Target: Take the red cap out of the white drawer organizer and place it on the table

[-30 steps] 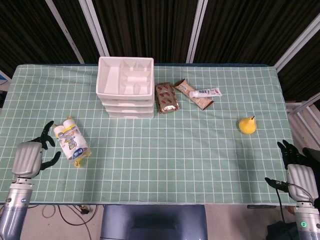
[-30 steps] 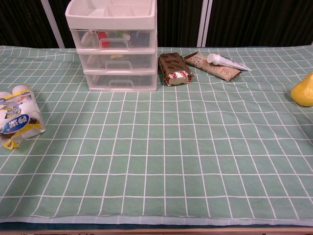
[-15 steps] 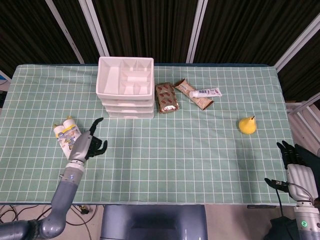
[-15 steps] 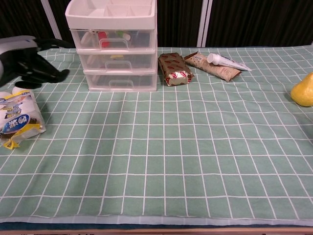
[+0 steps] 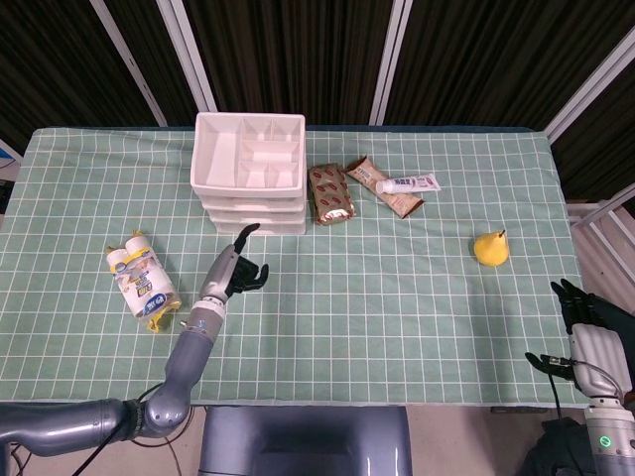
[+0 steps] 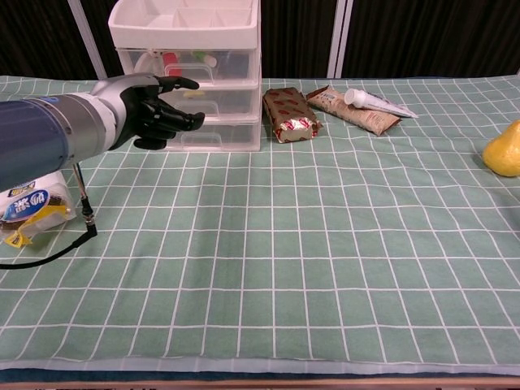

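The white drawer organizer (image 5: 248, 178) (image 6: 213, 89) stands at the back left of the table, all three clear drawers pushed in. In the chest view the red cap (image 6: 169, 59) shows through the front of the top drawer, beside other small items. My left hand (image 5: 236, 270) (image 6: 157, 108) hovers just in front of the drawers, fingers apart with one stretched toward the top drawer's front, holding nothing. My right hand (image 5: 583, 319) stays off the table's front right corner, fingers spread and empty; only the head view shows it.
A pack of tissue rolls (image 5: 142, 280) (image 6: 28, 201) lies at the left. Two snack packets (image 5: 331, 193) (image 6: 289, 114) and a toothpaste tube (image 5: 409, 183) (image 6: 378, 101) lie right of the organizer. A yellow pear (image 5: 490, 248) (image 6: 504, 150) sits far right.
My left arm has swung from the table's left edge, past the tissue pack, to the front of the organizer. The right hand has barely shifted.
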Robot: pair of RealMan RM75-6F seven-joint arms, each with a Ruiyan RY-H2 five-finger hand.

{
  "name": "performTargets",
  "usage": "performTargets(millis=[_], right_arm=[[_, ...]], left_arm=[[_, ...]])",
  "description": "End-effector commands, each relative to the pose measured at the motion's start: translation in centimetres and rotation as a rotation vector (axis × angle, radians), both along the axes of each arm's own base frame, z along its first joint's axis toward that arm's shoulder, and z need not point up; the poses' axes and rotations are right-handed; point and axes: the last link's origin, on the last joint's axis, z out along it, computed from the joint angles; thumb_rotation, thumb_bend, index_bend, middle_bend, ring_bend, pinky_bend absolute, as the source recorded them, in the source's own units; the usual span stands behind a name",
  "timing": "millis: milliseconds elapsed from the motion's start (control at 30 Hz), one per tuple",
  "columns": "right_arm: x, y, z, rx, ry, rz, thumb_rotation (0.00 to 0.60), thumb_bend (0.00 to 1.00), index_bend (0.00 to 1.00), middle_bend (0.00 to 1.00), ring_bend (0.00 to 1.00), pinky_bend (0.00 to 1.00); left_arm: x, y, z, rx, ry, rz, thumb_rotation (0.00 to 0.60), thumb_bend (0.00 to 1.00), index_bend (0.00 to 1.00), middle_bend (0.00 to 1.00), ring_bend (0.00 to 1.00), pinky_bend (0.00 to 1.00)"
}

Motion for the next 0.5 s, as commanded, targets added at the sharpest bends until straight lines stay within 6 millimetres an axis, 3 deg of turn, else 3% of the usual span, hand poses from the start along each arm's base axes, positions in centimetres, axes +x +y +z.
performTargets(millis=[33, 500], right_arm=[[0.0, 0.0, 0.0, 0.0, -0.003, -0.003, 0.6, 0.09, 0.0, 0.0, 0.0, 0.23], [0.0, -0.1, 0.0, 0.005, -0.017, -0.012, 0.6, 0.09, 0.0, 0.0, 0.0, 0.23]], left_arm=[[0.5, 0.4, -0.4, 0.004, -0.028, 0.0, 0.6, 0.48, 0.08, 0.99, 0.99, 1.0], [0.2, 2.3, -0.6, 0.049, -0.107, 0.053, 0.6, 0.48, 0.08, 1.0, 1.0, 1.0]])
